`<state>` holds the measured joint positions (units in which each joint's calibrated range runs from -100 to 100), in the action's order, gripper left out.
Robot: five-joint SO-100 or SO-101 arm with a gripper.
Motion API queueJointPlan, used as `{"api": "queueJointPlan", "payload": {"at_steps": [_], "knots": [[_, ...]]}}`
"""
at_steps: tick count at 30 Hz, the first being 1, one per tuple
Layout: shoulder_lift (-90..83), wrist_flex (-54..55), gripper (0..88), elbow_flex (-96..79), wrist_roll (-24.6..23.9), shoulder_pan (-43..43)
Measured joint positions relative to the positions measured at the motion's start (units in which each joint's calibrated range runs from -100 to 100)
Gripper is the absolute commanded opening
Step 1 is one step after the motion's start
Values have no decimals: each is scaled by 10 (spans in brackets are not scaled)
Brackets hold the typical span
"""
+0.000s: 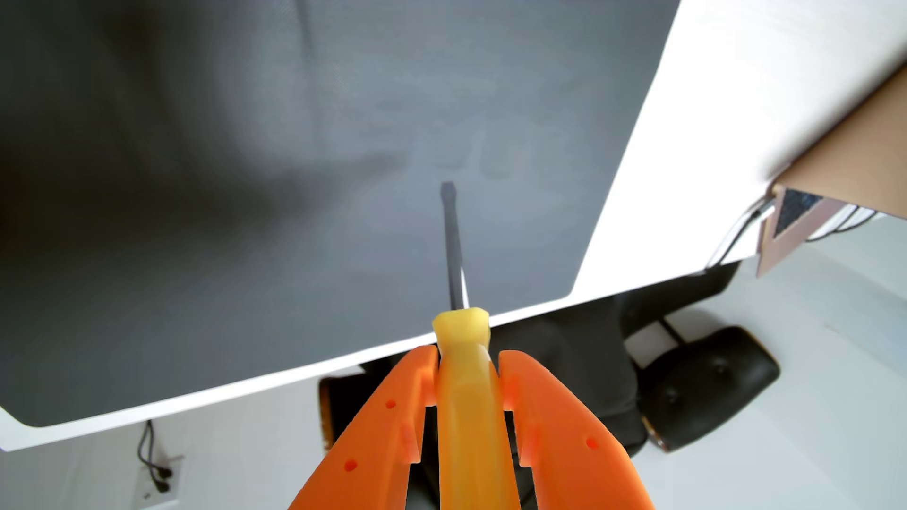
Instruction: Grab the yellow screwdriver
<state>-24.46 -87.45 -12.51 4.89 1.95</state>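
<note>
In the wrist view my orange gripper (pixel 466 360) is shut on the yellow screwdriver (pixel 464 392). Its translucent yellow handle runs up between the two fingers from the bottom edge. The dark metal shaft (pixel 452 245) sticks out beyond the fingertips and ends in a flat tip, held in the air above the grey mat (pixel 221 196). The screwdriver touches nothing but the fingers.
The grey mat lies on a white table (pixel 687 122) whose edge crosses the view below the shaft. A cardboard box (pixel 844 162) with cables sits at the right. Past the table edge are a black chair base (pixel 706 387) and a wall socket with a black cable (pixel 157 471).
</note>
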Motion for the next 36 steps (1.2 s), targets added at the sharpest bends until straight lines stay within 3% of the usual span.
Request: {"api": "queueJointPlan", "payload": {"at_steps": [36], "knots": [[-70,-28,9,0,0,-18]]}}
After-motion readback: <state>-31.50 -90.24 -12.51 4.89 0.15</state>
